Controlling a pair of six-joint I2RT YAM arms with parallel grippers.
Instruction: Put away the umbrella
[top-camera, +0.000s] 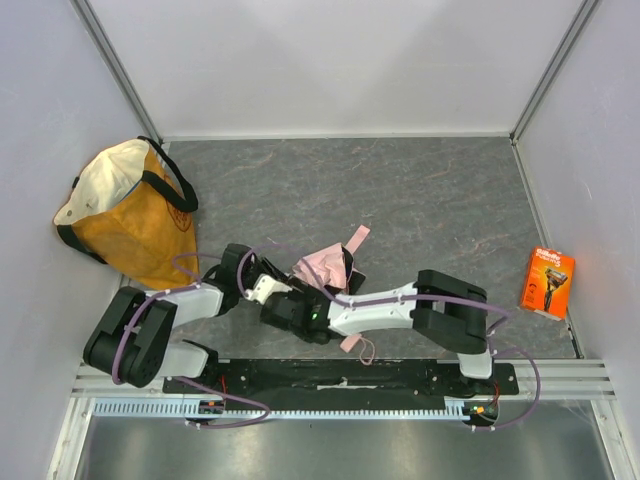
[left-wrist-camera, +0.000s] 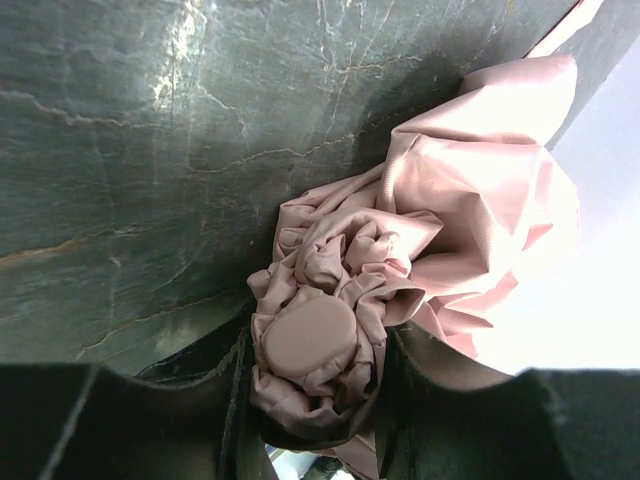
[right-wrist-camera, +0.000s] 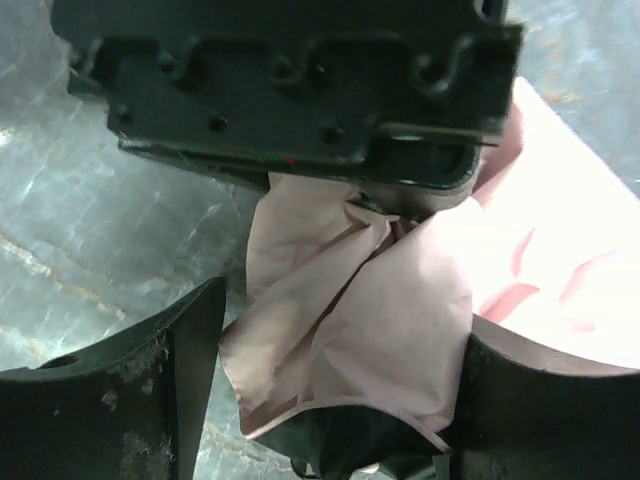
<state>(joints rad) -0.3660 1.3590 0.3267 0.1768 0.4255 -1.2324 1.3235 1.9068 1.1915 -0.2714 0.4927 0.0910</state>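
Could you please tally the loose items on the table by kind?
umbrella, pink: 1
tote bag, orange and cream: 1
razor pack, orange: 1
Total: 3

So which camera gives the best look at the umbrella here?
Left wrist: the umbrella shows large, its bunched pink fabric and round end cap sharp between the fingers of the left hand. The top view shows it small, partly under the right arm. The right wrist shows only loose folds, partly washed out.
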